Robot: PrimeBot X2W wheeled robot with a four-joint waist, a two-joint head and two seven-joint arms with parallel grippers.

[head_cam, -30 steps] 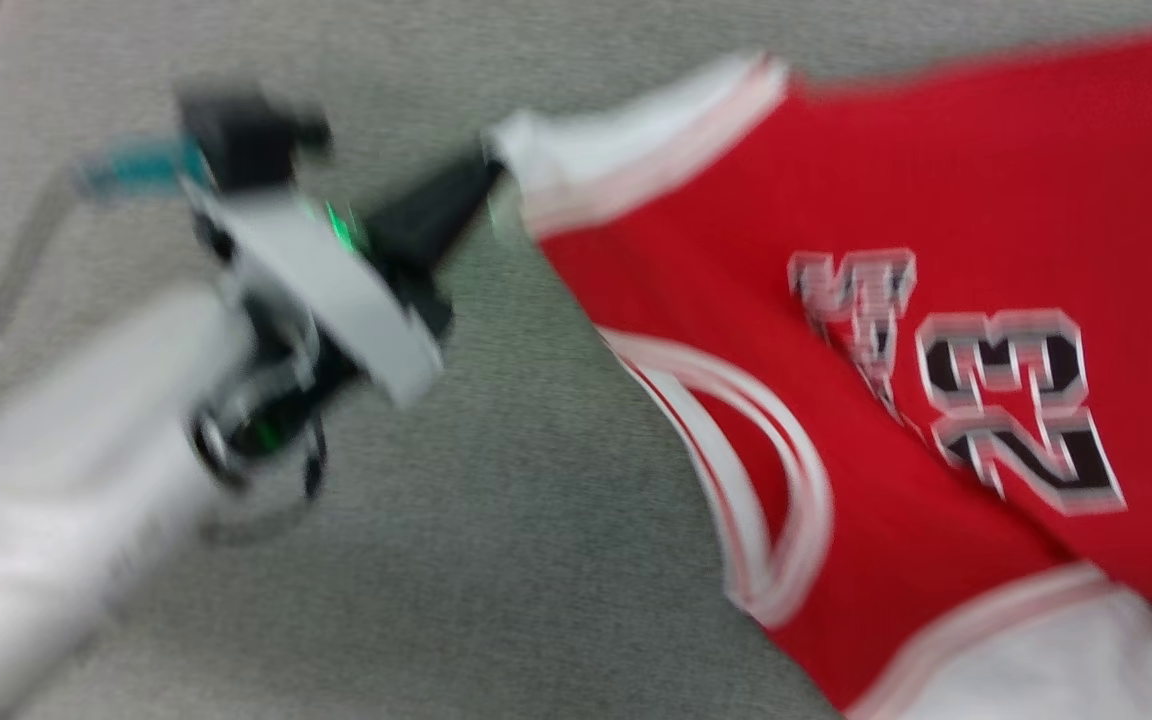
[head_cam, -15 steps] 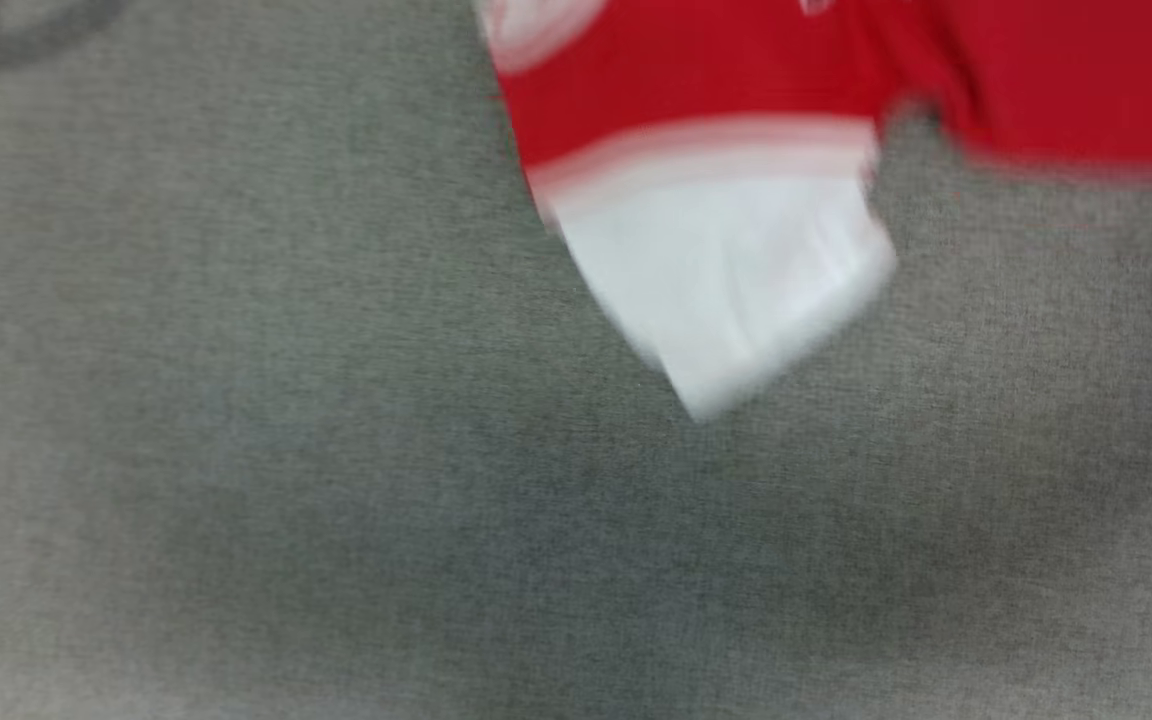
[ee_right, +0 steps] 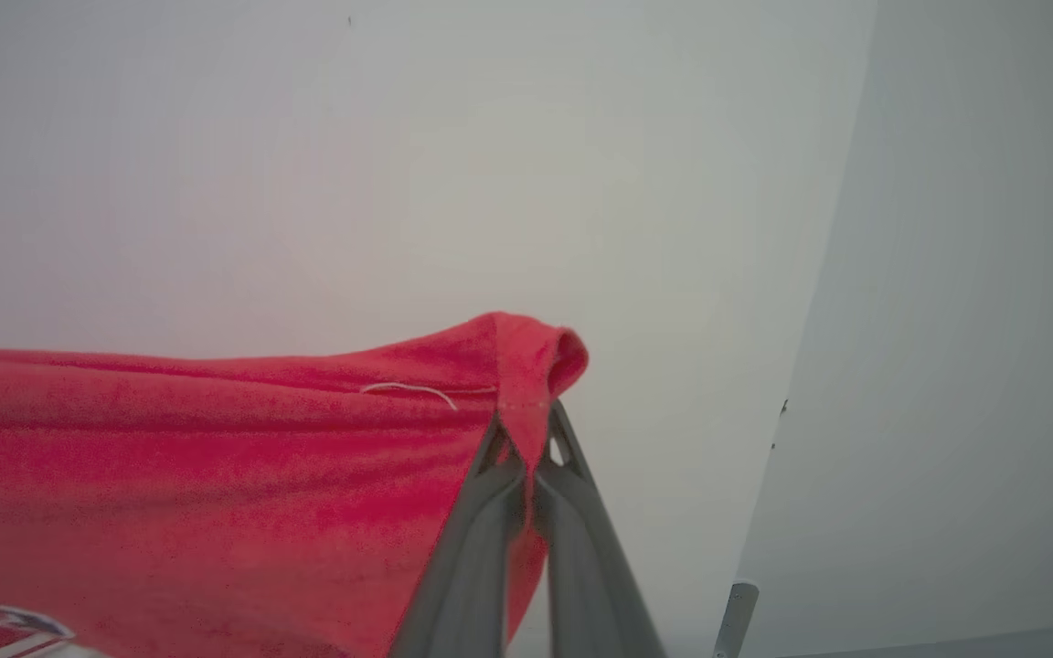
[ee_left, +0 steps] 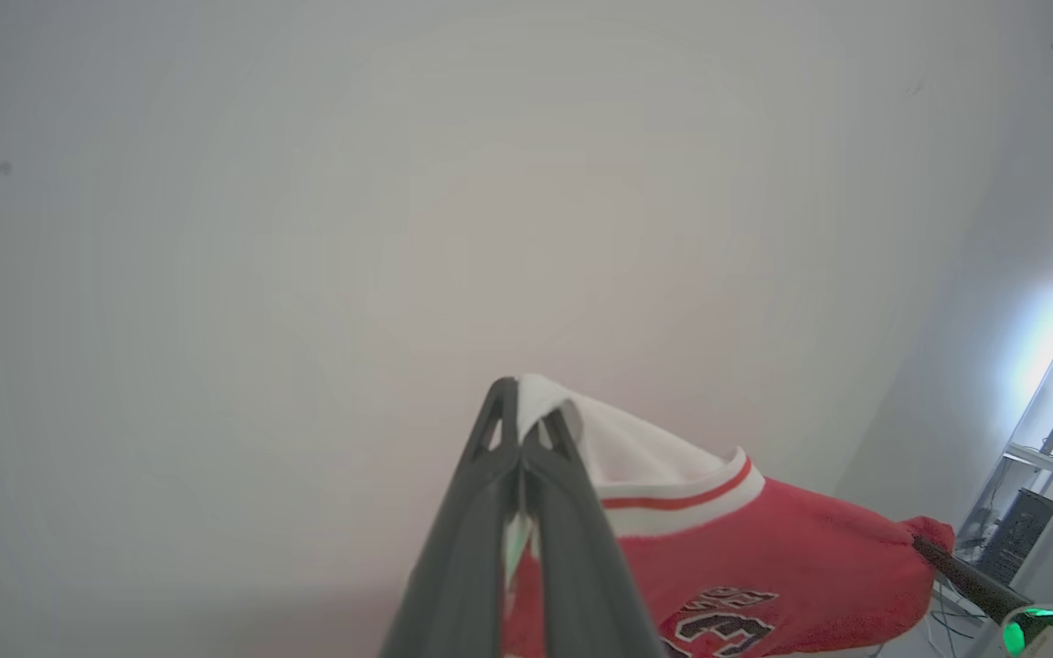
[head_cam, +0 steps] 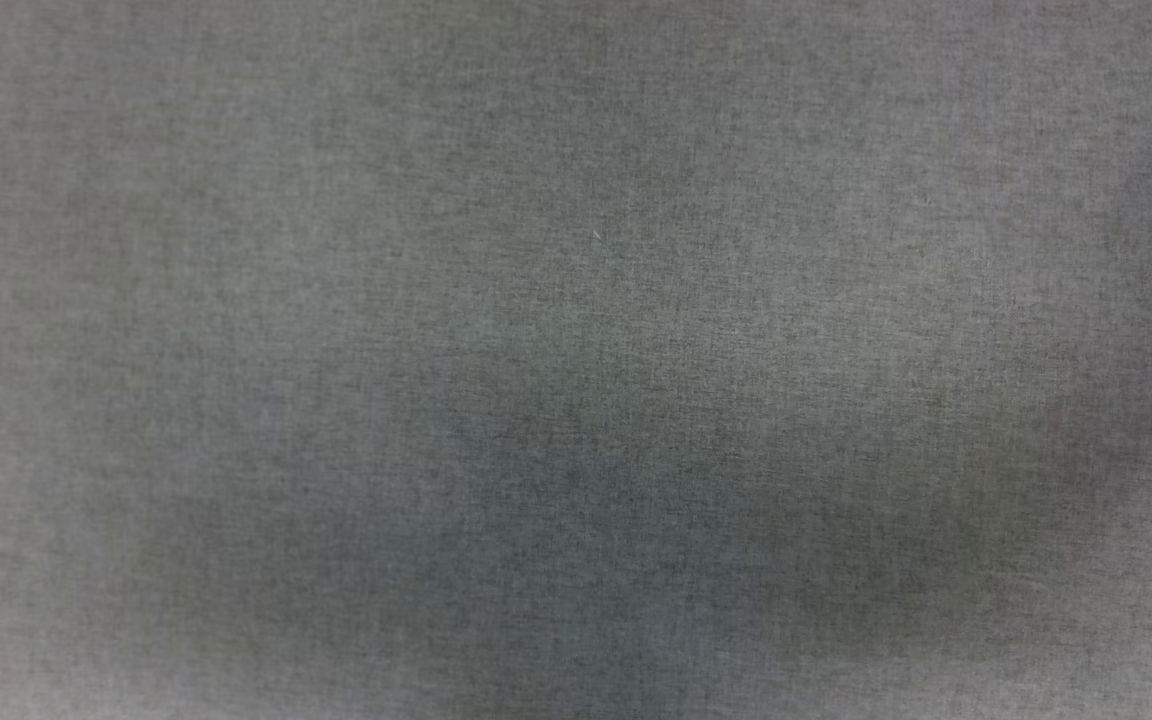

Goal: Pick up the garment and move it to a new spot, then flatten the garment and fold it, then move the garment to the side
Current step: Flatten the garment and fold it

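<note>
The garment, a red jersey with white sleeves and striped trim, hangs stretched between both grippers in the air. In the left wrist view my left gripper is shut on the tip of a white sleeve. Part of the black-and-white lettering shows below it. In the right wrist view my right gripper is shut on a red corner of the garment. The cloth runs off to that view's left. The right gripper's dark finger also shows at the far right of the left wrist view, at the garment's red corner.
The head view looks down on a grey fabric surface with a soft shadow across its lower part. Pale walls stand behind the raised garment. Shelving with equipment is at the left wrist view's far right.
The head view has shifted: the garment and left gripper, seen a second ago, slid up and out of it, leaving grey surface. Half a second ago one white sleeve still showed.
</note>
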